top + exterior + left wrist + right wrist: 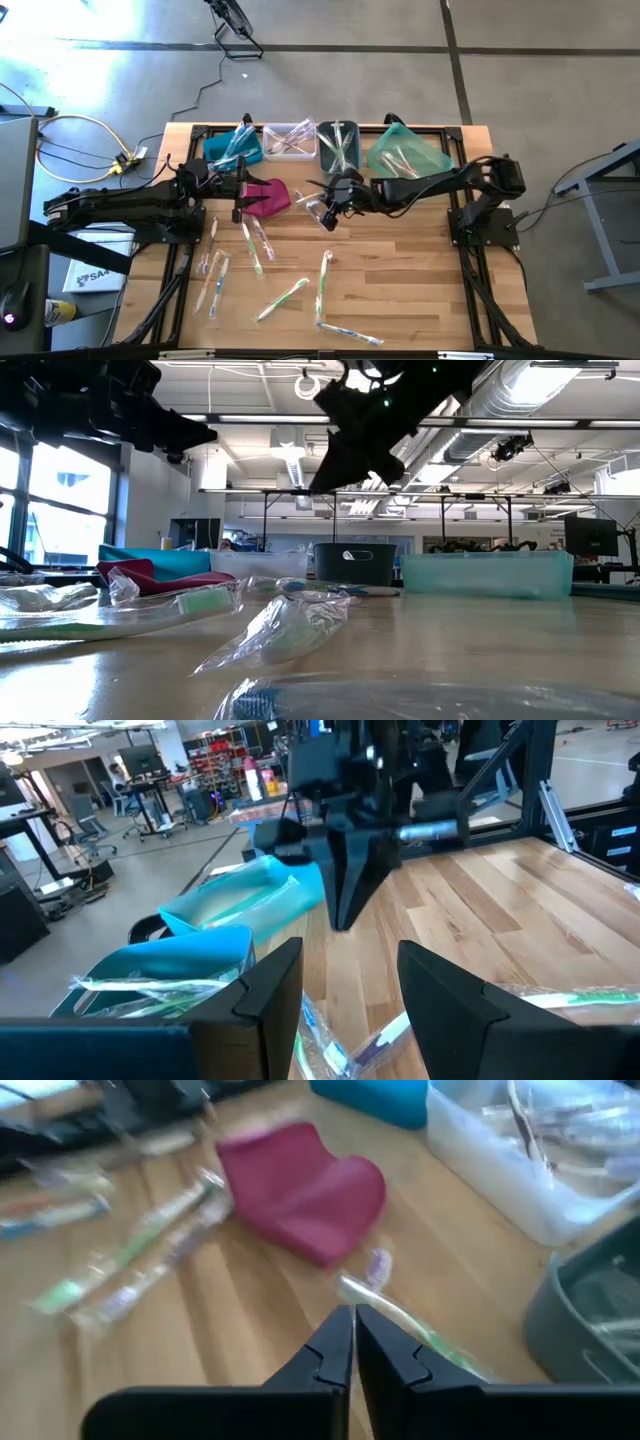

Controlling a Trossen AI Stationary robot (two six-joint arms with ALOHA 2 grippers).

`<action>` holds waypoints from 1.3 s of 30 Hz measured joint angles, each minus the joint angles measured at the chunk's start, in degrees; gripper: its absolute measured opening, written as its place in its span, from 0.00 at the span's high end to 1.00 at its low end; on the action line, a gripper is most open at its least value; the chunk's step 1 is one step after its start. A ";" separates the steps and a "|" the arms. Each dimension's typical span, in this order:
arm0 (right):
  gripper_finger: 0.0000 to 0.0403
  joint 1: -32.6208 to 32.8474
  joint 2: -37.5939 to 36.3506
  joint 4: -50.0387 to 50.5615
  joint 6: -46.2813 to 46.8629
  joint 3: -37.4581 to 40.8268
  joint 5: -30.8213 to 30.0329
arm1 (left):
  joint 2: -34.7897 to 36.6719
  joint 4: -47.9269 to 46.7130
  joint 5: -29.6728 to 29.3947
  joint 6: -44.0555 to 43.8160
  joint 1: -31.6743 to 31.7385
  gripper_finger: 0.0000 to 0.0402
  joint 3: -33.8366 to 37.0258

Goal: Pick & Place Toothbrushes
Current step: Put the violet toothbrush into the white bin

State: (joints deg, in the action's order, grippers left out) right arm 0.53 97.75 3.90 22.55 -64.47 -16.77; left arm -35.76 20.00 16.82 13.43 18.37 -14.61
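Note:
Several plastic-wrapped toothbrushes (283, 300) lie flat and scattered on the wooden table (420, 290). One of them (400, 1320) lies just below and ahead of my right gripper (352, 1342). That gripper is shut, empty, and hangs above the table's middle (333, 207), slanting down, well clear of the table top in the low view (330, 478). My left gripper (350, 1005) is open and level and holds nothing. It stands above the table beside the magenta pouch (266, 197), at the left (240, 197).
Along the far edge stand a blue bin (232, 148), a clear bin (288, 140), a grey bin (338, 146) and a teal bin (406, 152), each with wrapped toothbrushes inside. The magenta pouch (300, 1190) lies on the table between my two grippers.

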 joint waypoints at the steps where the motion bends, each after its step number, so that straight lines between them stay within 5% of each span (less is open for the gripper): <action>1: 0.96 0.00 0.50 0.62 -0.32 0.01 -0.28 | 0.00 -0.01 0.00 0.00 0.00 0.60 0.00; 16: 0.57 0.17 8.69 0.13 3.19 0.02 3.86 | 0.00 0.01 -4.35 0.02 0.00 0.60 0.00; 39: 0.55 0.96 15.17 -2.16 2.69 0.02 2.32 | 0.00 0.01 -4.55 0.00 0.00 0.60 0.00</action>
State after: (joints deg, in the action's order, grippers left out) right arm 1.50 112.92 1.74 25.24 -64.45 -14.45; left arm -35.77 20.01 12.27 13.43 18.37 -14.61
